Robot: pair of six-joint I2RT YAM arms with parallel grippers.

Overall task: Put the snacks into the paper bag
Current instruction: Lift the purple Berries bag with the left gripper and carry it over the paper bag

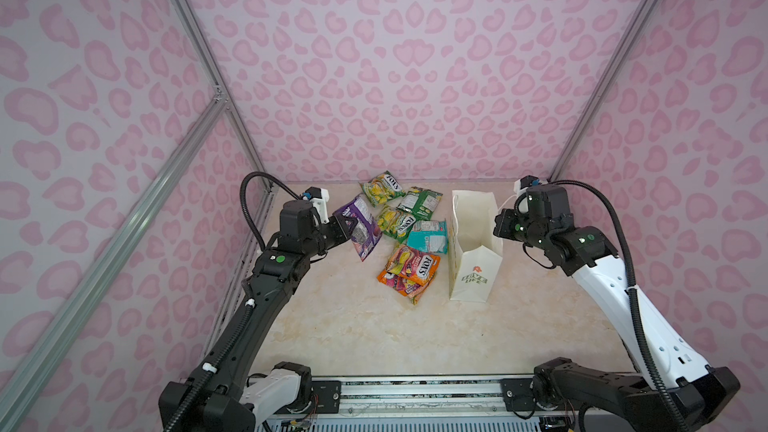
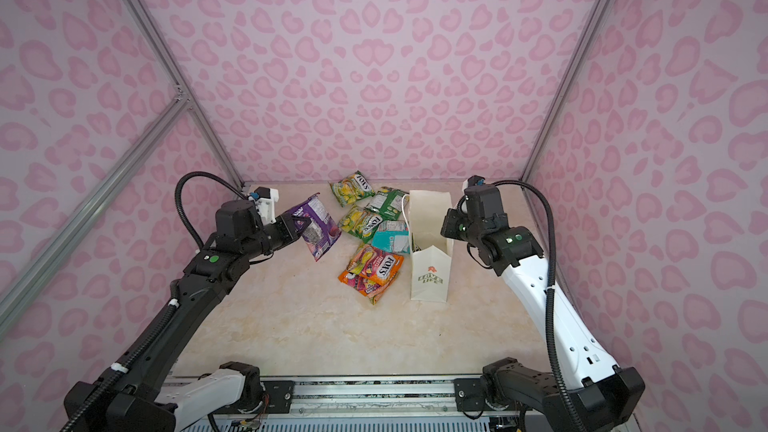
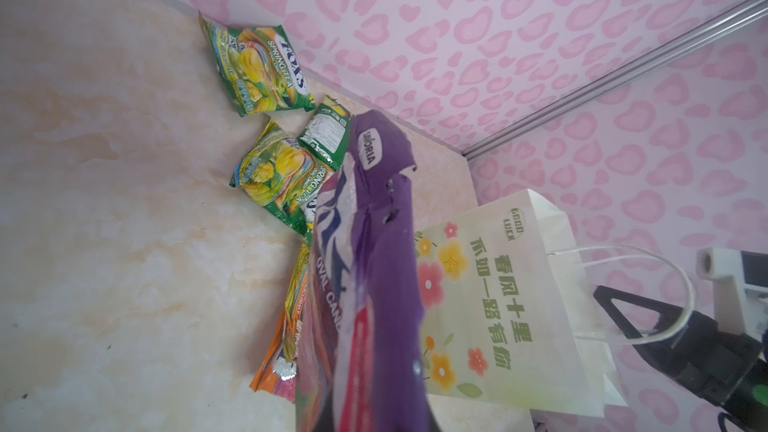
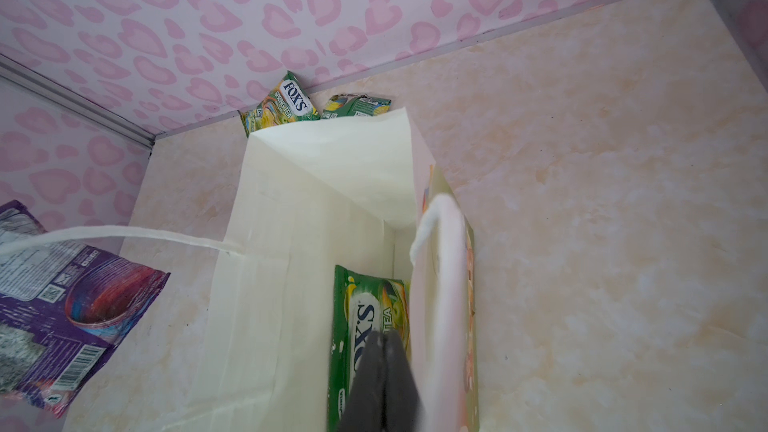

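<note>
On the left, the left gripper (image 1: 352,228) has its jaws clamped on the purple packet (image 1: 368,243), which hangs tilted, clear of the desk (image 1: 353,326). Just right of it the loose snacks lie flat on the desk. A green-yellow FOX'S packet (image 1: 382,188) lies at the far edge, with a dark green packet (image 1: 420,202) beside it. A second green-yellow packet (image 1: 397,222) touches the teal-white packet (image 1: 428,236), and two overlapping orange-pink packets (image 1: 415,268) lie nearest the front. The paper bag (image 1: 473,272) stands upright and open just right of these. The right wrist view shows a green packet (image 4: 365,309) lying inside it. The right gripper (image 4: 383,342) sits in the bag's mouth on its right side, jaws closed together; whether they pinch paper cannot be told.
</note>
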